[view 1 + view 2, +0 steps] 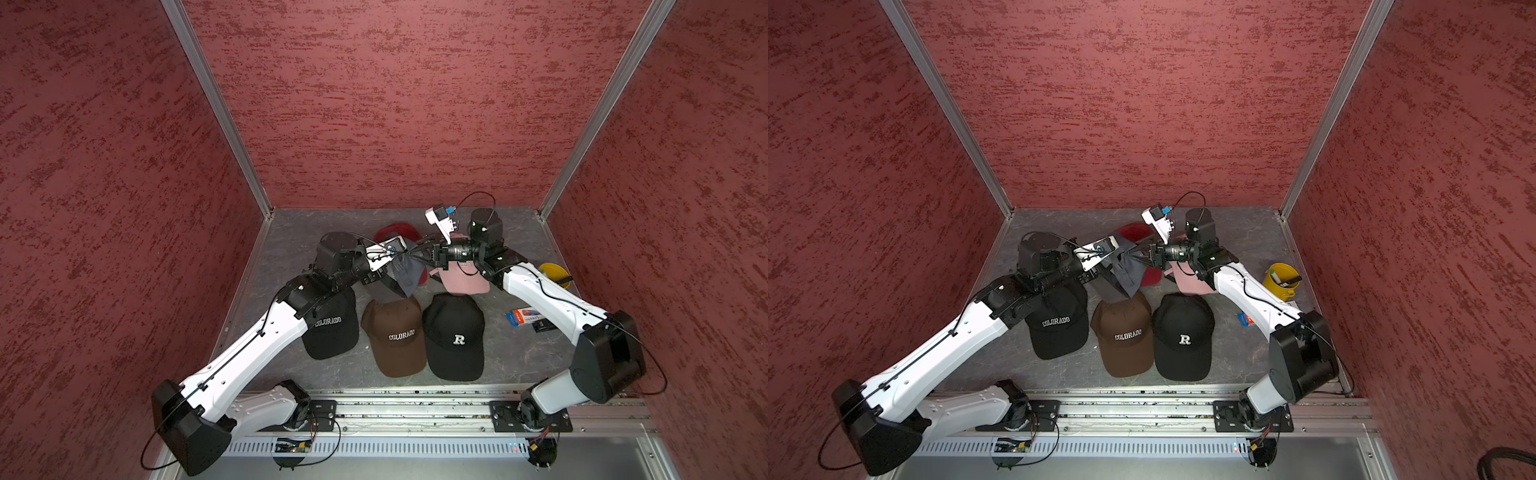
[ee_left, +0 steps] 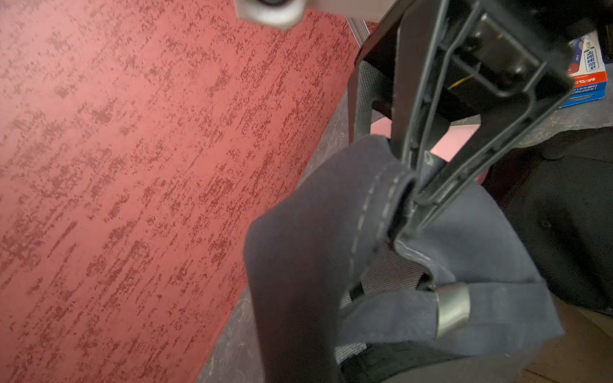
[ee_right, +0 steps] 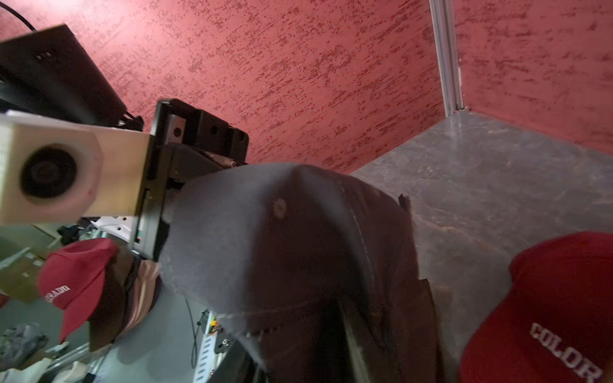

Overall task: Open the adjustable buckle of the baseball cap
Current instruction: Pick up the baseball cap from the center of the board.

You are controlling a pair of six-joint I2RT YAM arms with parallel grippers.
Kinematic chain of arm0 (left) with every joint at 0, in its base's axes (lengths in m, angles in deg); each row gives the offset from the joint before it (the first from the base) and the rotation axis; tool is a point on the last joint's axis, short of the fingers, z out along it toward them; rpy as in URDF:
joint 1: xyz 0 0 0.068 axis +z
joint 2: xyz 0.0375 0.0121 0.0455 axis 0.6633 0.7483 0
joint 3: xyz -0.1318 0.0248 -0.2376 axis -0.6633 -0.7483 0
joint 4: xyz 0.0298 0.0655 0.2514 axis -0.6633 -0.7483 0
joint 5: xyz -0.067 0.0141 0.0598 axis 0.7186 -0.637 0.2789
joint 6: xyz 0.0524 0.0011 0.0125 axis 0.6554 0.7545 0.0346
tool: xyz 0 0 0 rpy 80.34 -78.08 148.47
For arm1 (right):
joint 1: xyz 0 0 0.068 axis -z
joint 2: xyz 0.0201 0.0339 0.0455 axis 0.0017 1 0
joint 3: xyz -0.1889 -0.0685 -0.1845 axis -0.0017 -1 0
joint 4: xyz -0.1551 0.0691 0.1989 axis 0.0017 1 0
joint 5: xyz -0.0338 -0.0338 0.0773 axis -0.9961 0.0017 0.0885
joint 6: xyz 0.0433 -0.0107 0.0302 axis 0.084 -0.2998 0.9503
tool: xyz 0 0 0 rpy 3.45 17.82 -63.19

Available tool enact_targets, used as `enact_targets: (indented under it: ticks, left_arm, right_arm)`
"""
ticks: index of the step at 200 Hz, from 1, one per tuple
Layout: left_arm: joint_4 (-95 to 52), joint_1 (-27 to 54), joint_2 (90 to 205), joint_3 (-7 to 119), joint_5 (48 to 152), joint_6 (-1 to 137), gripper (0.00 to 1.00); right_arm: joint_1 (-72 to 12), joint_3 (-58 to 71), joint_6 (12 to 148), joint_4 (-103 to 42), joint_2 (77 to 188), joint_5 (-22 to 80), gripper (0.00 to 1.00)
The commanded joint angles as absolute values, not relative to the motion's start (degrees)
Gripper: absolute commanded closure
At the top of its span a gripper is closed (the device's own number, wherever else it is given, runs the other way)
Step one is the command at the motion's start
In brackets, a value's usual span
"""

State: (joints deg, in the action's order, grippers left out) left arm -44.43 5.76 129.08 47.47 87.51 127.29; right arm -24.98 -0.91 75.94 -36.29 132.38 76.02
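The grey cap [image 1: 405, 272] is held up in the air over the far middle of the worktop [image 1: 519, 353], between the two hands. The left hand [image 2: 411, 205] is pressed together on the stitched rim of the cap, beside the back opening. The right hand [image 1: 420, 253] is seen against the cap from the side of the worktop's right edge. Whether it is spread or pinching cannot be told, because its fingers are hidden by the cloth.

The metal buckle [image 2: 452, 308] is seen on the strap [image 2: 391, 318], which is stretched across the back opening. It hangs lower than the pinch of the left hand and apart from it. Since the left hand is occupied with the rim, the buckle would probably have to be reached by the right hand, from below the pinch and along the strap
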Motion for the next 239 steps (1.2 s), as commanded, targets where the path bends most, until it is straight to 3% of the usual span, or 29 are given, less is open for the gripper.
enact_targets:
  ticks: [1,17,83,150,195,239]
  left_arm:
    - [-47.8,6.6,127.9,50.4,86.9,115.9,1.00]
    - [-49.1,7.4,128.0,51.8,85.9,110.4,1.00]
    - [-51.4,7.9,131.2,57.5,84.7,88.3,1.00]
    - [-54.5,7.9,134.3,62.2,85.0,75.4,1.00]
    - [-53.3,7.9,134.3,62.3,86.9,70.0,1.00]
    - [-51.8,7.8,134.0,62.2,90.5,67.4,1.00]
  right_arm:
    - [-24.5,0.8,75.6,-39.4,131.0,69.6,0.56]
    - [-24.6,0.2,74.3,-38.6,129.4,64.2,0.51]
    - [-25.1,-7.6,66.7,-38.7,119.5,47.9,0.45]
    - [-31.5,-19.1,55.4,-45.8,107.7,38.9,0.43]
    - [-35.4,-23.6,53.3,-51.2,106.2,27.6,0.40]
    - [-40.2,-19.2,47.5,-48.3,111.4,15.7,0.39]
